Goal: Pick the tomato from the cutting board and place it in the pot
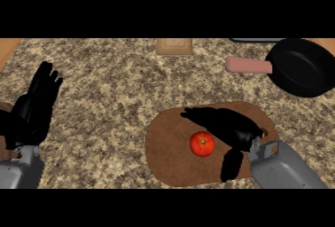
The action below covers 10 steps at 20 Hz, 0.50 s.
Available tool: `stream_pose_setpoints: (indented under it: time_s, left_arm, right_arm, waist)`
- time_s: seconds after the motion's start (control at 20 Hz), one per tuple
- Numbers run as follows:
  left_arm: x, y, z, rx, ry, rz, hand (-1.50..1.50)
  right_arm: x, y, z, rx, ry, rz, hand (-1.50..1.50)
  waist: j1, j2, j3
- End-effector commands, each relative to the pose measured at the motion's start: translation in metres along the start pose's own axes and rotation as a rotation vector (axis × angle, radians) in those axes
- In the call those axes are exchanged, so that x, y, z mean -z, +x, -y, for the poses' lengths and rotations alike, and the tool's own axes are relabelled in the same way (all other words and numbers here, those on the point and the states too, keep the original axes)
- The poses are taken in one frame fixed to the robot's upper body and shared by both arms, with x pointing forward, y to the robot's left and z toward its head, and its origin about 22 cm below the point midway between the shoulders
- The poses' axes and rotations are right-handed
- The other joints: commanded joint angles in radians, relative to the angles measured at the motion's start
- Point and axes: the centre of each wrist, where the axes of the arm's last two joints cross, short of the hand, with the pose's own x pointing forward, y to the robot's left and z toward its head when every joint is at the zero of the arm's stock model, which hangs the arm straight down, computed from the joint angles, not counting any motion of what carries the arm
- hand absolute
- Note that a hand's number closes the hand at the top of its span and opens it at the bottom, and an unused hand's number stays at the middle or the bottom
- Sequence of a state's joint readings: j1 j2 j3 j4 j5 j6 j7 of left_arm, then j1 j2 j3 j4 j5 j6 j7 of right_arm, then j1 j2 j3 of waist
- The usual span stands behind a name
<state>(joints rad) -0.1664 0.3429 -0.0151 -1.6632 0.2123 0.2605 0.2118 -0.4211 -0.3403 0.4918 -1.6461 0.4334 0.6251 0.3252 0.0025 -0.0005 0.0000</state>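
Right hand (pixel 226 126) low, fingers spread, thumb down (holding nothing); left hand (pixel 33 106) open, upright.

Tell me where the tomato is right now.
In the head view, the tomato lies on the brown cutting board, right of centre, just left of the right hand, whose fingers arch over the board beside it.

A speckled granite counter (pixel 111 93) in brown and grey filled nearly the whole view. At the middle of its far edge lay a small flat tan panel (pixel 174 46), squarish, with a paler inset. Further right along that edge a thin dark grey bar (pixel 252 40) showed, mostly cut off. Plain orange-brown wood (pixel 8 48) bordered the counter's far left corner, and a darker brown shape (pixel 4 108) sat at its left edge, too hidden to identify.
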Motion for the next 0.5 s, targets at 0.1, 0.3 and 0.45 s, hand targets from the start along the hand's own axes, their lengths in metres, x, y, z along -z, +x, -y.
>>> stream_pose_setpoints:
  time_s: [0.1,0.3,0.45]
  left_arm:
    - [0.016,0.0,0.007,0.007,-0.013,0.005,0.0]
    - [0.012,-0.018,-0.002,0.016,0.012,0.011,0.0]
    - [0.003,-0.003,0.011,0.003,-0.003,-0.001,0.0]
  right_arm:
    - [0.023,-0.01,-0.012,-0.008,0.009,0.012,-1.5]
    - [0.03,-0.003,-0.004,-0.029,-0.008,-0.003,-1.5]
    - [0.032,-0.02,-0.029,-0.017,-0.01,-0.048,-1.5]
  waist:
    - [-0.001,0.002,0.0]
    - [0.0,0.001,0.0]
    - [0.0,0.001,0.0]
